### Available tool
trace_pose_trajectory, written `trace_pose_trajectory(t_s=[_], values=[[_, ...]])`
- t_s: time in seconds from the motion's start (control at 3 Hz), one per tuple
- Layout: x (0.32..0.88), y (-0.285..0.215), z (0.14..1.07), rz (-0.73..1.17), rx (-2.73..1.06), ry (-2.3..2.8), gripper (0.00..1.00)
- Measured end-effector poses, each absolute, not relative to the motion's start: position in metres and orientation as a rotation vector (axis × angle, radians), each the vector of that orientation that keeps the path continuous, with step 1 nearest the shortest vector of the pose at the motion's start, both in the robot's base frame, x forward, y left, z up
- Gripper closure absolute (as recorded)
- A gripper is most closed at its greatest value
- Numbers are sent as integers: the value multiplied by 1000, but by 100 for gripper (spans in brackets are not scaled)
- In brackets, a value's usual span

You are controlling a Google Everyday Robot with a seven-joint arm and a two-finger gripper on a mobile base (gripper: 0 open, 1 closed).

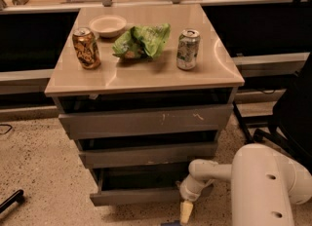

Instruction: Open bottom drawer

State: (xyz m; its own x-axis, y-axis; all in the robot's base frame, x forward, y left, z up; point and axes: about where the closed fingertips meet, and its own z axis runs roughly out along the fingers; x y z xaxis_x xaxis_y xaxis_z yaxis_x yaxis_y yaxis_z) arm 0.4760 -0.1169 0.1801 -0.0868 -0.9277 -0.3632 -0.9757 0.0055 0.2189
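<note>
1. The low cabinet with a glossy beige top [146, 81] stands mid-scene on a speckled tan floor [39, 171].
2. It has three flat grey handleless fronts, stacked.
3. The tall grey top front with white scratch marks [141, 121] and the middle grey front [146, 154] each sit slightly forward, with a dark gap above them.
4. The bottom drawer [131, 197], the lowest and narrowest plain grey front, juts nearer than the two above it. A dark strip of its open inside shows behind its top edge.
5. The robot's thick white arm [263, 186] reaches in from the near right corner.
6. The gripper [185, 211], with a pale yellowish tip pointing down, hangs at the right end of the bottom drawer's front, near the floor. It is not grasping the drawer; whether it is clenched or released cannot be told.
7. On the cabinet top, from left to right:
   - a brown and gold drink can [87, 48], upright
   - a shallow white bowl [107, 25], farther back
   - a crumpled green bag [142, 41]
   - a silver and green drink can [188, 49], upright
8. A black office chair [292, 113] stands to the right of the cabinet.
</note>
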Motion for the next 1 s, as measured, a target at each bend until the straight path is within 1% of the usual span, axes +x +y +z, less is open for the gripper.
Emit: trace_pose_trajectory(t_s=[0.67,1.0], values=[[436,-119,192,754,-2071,2175,0],[436,-119,192,754,-2071,2175,0]])
